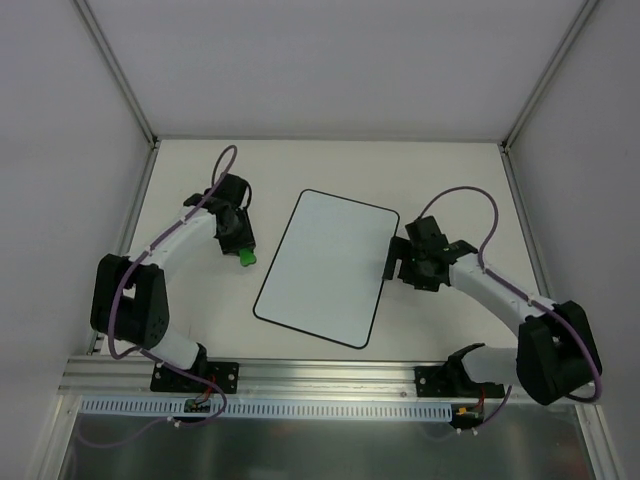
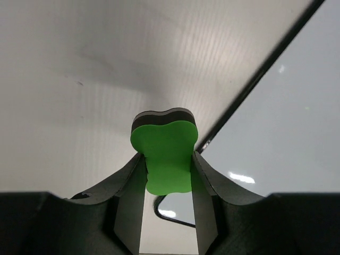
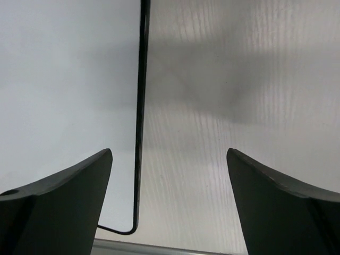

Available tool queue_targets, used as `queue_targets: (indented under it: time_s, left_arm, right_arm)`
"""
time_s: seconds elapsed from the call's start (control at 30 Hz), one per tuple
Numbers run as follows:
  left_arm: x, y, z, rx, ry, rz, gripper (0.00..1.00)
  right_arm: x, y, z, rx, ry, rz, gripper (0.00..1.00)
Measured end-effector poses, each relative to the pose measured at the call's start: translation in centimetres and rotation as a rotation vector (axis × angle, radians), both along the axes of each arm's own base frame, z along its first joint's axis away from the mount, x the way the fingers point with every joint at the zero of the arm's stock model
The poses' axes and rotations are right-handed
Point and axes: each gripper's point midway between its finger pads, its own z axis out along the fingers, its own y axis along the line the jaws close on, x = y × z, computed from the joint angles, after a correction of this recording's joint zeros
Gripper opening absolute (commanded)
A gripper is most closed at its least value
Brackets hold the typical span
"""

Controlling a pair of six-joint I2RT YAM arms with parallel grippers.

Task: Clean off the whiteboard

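Note:
The whiteboard lies flat in the middle of the table, tilted a little, white with a thin black edge and no marks showing. My left gripper is just left of the board's left edge and is shut on a small green eraser block. In the left wrist view the eraser sits pinched in my left gripper, with the board to its right. My right gripper is open and empty at the board's right edge. In the right wrist view my right gripper straddles the board's edge.
White walls enclose the table on three sides, with metal posts at the back corners. A metal rail runs along the near edge by the arm bases. Bare tabletop lies behind the board.

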Motion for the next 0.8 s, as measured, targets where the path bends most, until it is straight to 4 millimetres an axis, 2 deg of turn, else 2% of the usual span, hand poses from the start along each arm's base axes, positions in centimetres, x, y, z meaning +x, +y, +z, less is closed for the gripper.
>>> queue_targets:
  time_s: [0.07,0.17,0.33,0.47,0.63,0.8]
  left_arm:
    - [1.3,1.4,0.7,-0.002,-0.022,0.043,0.00]
    - [3.0,4.0,0.9,0.001,-0.029,0.117,0.00]
    - [4.4,9.4,-1.3,0.005,0.041,0.282,0.00]
    - [5.4,12.6,-2.2,0.009,0.072,0.373,0.00]
    - [7.3,13.4,-2.6,0.020,0.070,0.385,0.04]
    - [7.3,13.4,-4.9,0.030,0.135,0.379,0.21]
  right_arm:
    - [0.2,-0.3,2.0,-0.003,-0.048,0.012,0.99]
    - [0.7,-0.7,5.8,0.005,-0.160,0.032,0.99]
    - [0.0,-2.1,11.7,0.020,-0.356,0.050,0.99]
    - [-1.5,-3.6,14.7,0.022,-0.474,0.058,0.99]
    - [-3.1,-5.3,17.4,0.006,-0.571,0.051,0.99]
    - [-3.8,-6.6,18.1,-0.029,-0.607,0.031,0.99]
